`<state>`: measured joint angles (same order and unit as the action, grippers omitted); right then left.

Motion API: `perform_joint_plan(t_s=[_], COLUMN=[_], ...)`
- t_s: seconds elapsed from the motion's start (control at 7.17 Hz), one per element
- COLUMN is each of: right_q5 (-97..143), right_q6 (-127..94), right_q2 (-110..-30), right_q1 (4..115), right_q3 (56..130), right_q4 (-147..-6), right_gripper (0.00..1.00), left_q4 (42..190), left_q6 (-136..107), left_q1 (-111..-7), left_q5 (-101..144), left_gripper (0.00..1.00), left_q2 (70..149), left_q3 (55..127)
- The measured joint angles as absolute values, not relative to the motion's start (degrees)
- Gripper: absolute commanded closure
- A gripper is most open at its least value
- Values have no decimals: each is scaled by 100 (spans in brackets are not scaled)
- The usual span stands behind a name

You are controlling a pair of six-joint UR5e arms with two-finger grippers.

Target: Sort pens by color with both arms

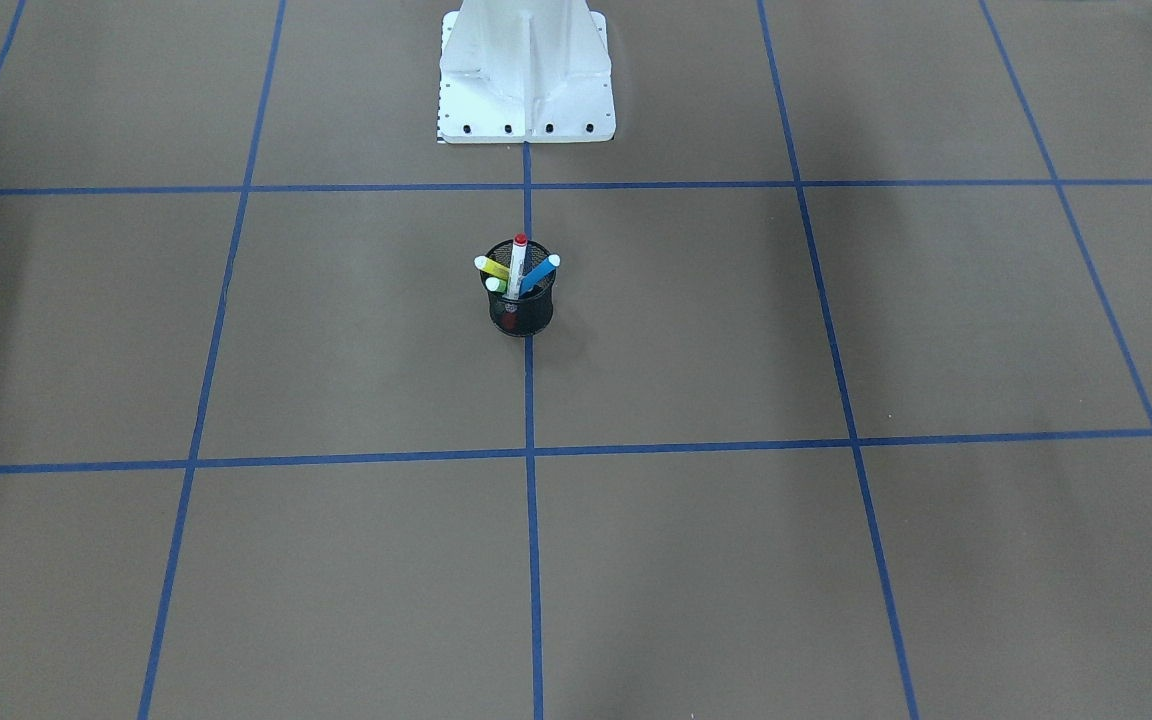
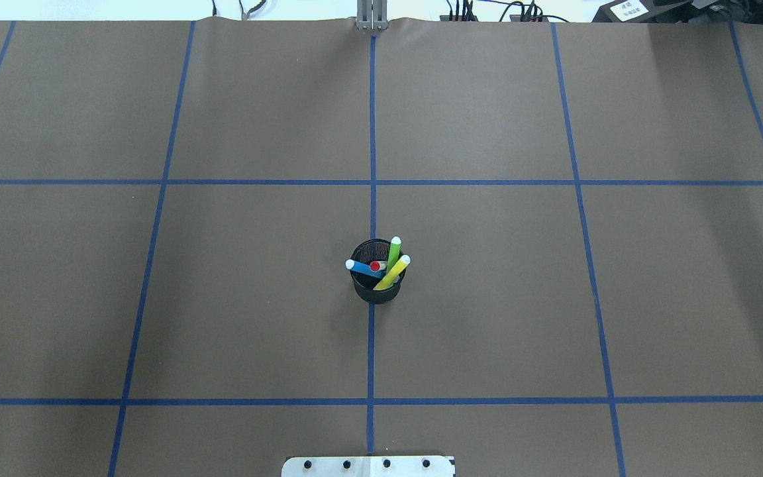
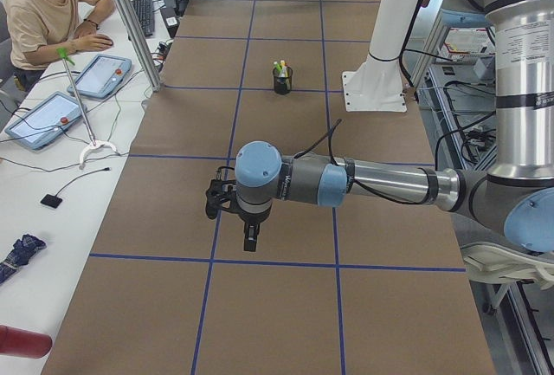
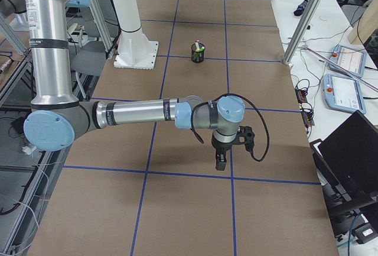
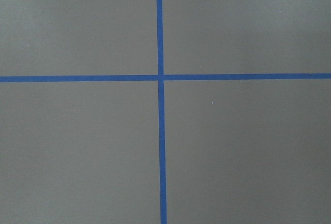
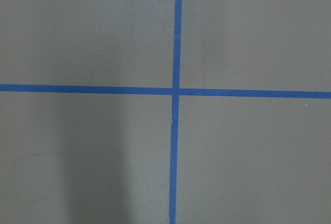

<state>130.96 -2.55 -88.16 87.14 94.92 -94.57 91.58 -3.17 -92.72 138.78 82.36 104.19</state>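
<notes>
Pens [image 2: 391,273] in mesh cup [image 2: 375,295]; left pincer [image 3: 250,240], right pincer [image 4: 220,162] (cannot tell if open).

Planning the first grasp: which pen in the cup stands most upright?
The white-barrelled pen with the red cap: it stands near vertical, while the blue pen, green pen and yellow pen lean outward.

One black mesh cup [image 1: 520,310] is holding four slim marker pens [image 3: 280,67]: one blue pen [image 2: 361,266], one green pen [image 2: 394,252], one yellow pen with pale ends [image 2: 391,273], one white-barrelled pen with red ends [image 1: 518,265]. Two grey-and-silver jointed arms are showing, the left arm [image 3: 372,183] and the right arm [image 4: 142,113].
</notes>
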Motion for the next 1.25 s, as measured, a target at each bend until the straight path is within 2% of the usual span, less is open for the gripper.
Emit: perform_joint_plan(t_s=[0.42, 0.84, 1.25], right_q5=[13086, 13080, 13103], right_q6=[-351, -981, -1076], right_q2=[-8726, -8617, -8589], right_q1=[8675, 8533, 8146], right_q3=[9562, 10081, 10228], right_q4=[-9442, -9429, -8706], right_gripper=[0, 0, 1], left_q4=[9152, 9155, 9378], left_q6=[-307, -324, -298], left_q1=[-9273, -9272, -9272], left_q5=[13878, 13886, 13894], left_gripper=[1, 1, 0], left_q2=[8286, 8391, 8439], left_q3=[10484, 10670, 10736])
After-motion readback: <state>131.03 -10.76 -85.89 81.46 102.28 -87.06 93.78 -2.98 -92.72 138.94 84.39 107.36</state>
